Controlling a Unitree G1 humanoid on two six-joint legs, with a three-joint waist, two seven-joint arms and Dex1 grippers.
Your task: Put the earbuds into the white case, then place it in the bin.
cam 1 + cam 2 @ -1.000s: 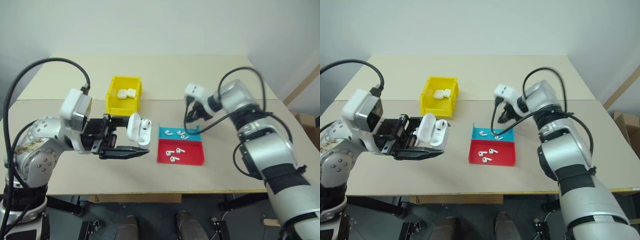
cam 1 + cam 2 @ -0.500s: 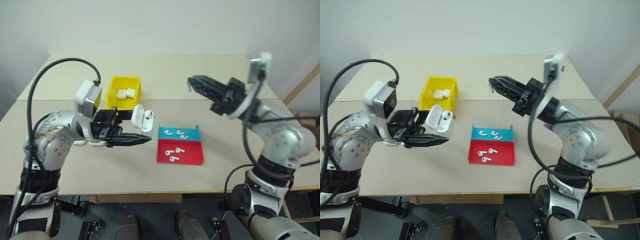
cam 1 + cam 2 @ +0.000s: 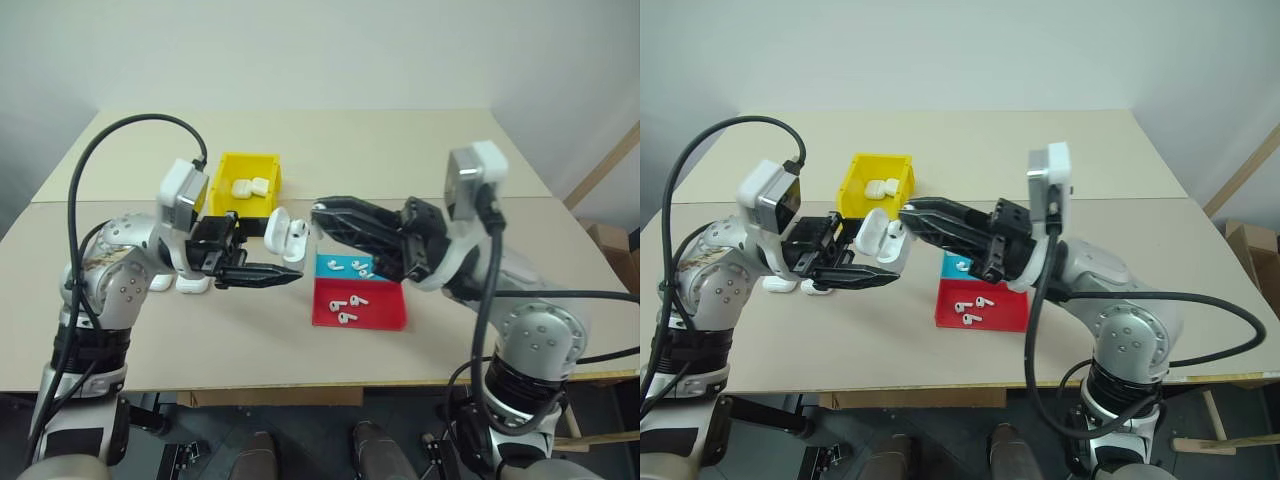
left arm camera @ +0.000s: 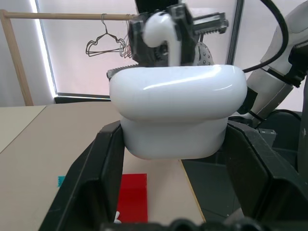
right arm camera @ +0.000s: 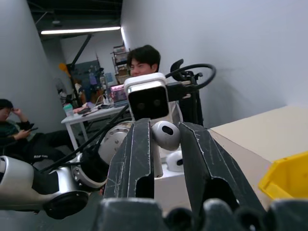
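The right claw [image 5: 161, 144] is pinched narrow on one earbud [image 5: 165, 135], its tip right at the open case [image 3: 283, 235], which the left claw [image 3: 262, 262] clamps tight above the tabletop [image 3: 200, 330]. A second bud already sits in the case. The risk is misalignment: if the stem misses its empty socket, the bud could slip out and drop. More earbuds [image 3: 348, 308] lie in the tray [image 3: 385, 312] below; the bin [image 3: 222, 205] holds two other cases.
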